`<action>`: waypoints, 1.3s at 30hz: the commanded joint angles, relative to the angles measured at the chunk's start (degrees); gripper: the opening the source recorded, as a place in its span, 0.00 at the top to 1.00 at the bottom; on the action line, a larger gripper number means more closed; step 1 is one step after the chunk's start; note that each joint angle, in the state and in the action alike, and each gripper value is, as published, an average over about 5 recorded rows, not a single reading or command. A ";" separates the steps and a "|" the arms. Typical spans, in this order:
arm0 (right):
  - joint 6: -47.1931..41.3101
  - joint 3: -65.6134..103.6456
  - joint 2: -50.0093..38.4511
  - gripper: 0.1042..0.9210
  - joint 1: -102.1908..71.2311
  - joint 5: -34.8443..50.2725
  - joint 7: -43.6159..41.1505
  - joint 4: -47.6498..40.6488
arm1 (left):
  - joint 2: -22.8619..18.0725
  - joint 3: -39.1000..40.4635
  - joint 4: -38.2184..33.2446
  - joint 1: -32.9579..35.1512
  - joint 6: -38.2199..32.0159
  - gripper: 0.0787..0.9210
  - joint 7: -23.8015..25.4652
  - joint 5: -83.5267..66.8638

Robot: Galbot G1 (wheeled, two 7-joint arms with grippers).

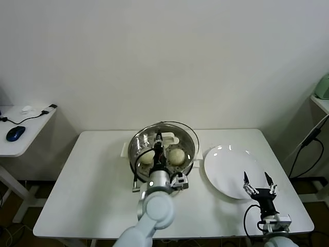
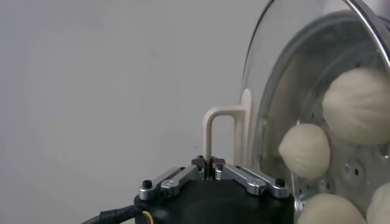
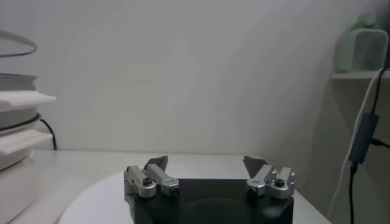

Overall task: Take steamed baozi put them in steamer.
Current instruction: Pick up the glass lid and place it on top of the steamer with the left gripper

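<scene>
The steamer (image 1: 125, 150) stands at the middle back of the white table, its steel tray showing in the left wrist view (image 2: 350, 169). My left gripper (image 1: 159, 140) is shut on the white handle (image 2: 213, 125) of the round glass lid (image 1: 186, 135), which it holds over the steamer. Through the glass I see the steamed baozi inside the pot: two in the head view (image 1: 176, 156) (image 1: 146, 158), and several in the left wrist view (image 2: 358, 105) (image 2: 304, 150). My right gripper (image 1: 259, 180) (image 3: 206, 163) is open and empty above the near edge of the white plate (image 1: 226, 167).
The flat white plate bears nothing and lies right of the steamer. A side table with a blue mouse (image 1: 15, 133) stands at the far left. A shelf with a green object (image 1: 323, 86) and hanging black cables (image 1: 307, 146) are at the right.
</scene>
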 commanded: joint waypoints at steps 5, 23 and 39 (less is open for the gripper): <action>0.61 0.03 0.69 0.12 -0.03 0.05 0.59 -0.06 | -1.30 -0.03 3.33 -0.79 1.02 0.93 -1.52 0.38; 0.69 -0.59 1.51 0.12 1.24 -0.55 0.80 -0.83 | -0.35 -2.69 6.03 0.66 -0.86 0.92 -3.96 0.01; -0.92 -1.26 1.13 0.12 1.48 -0.91 0.50 -0.16 | 2.74 0.55 -1.93 0.00 -0.11 0.44 -2.00 -7.50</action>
